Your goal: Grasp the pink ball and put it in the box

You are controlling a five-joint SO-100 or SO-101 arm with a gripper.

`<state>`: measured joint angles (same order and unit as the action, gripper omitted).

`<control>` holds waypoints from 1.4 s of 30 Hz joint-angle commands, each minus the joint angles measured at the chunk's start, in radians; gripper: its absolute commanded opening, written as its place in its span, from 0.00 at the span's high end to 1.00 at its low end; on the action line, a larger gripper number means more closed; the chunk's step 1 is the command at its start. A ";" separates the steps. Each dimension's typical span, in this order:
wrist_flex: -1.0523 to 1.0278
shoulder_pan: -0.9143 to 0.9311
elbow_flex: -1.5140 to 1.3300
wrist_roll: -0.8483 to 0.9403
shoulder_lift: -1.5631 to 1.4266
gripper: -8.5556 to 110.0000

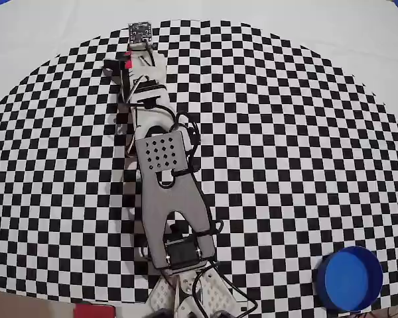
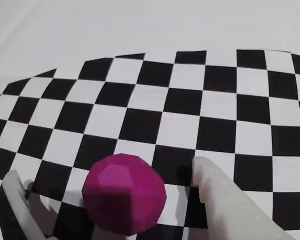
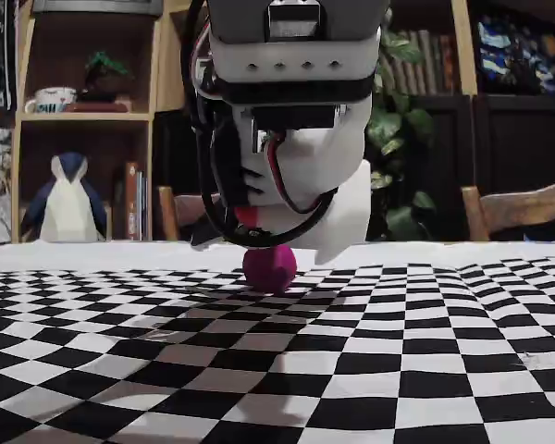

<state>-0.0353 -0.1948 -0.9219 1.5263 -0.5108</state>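
Behind my table stand dark wooden bookshelves (image 3: 83,120) with books, a mug (image 3: 51,98), a toy penguin (image 3: 67,203), a leafy plant (image 3: 402,139) and a chair back (image 3: 523,211).

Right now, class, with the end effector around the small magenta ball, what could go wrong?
1. The faceted magenta ball sits loose between the open end effector fingers; an off-centre close could squirt it away.
2. The round blue tub lies far across the checkered cloth, so a weak grip may drop the ball.
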 commanded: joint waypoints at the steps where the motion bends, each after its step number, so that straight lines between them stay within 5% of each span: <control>1: -0.002 -0.011 0.048 0.008 -0.009 0.57; 42: -0.008 -0.011 0.043 0.012 -0.008 0.67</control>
<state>-0.0368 -0.1948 -0.9189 1.5263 -0.5108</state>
